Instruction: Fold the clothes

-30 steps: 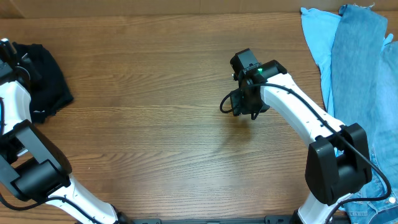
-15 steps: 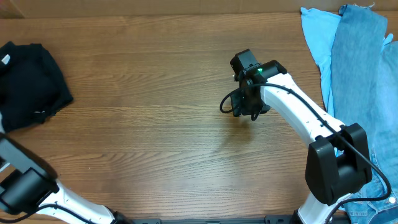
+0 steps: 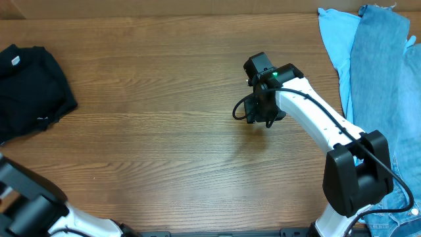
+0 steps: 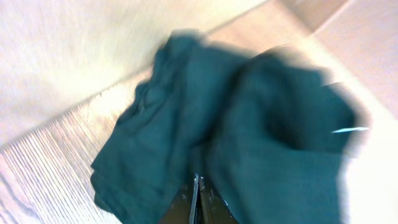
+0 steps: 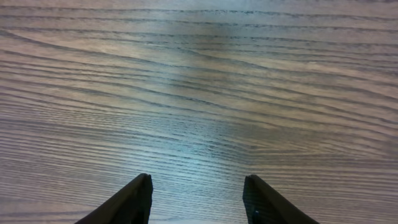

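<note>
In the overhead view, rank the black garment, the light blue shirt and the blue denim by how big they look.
1. blue denim, largest even though the frame edge cuts it off.
2. black garment.
3. light blue shirt, judged by its visible part only; the denim borders it.

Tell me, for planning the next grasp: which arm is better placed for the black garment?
Probably left: its wrist camera faces the black garment; the right gripper hangs open farther away.
</note>
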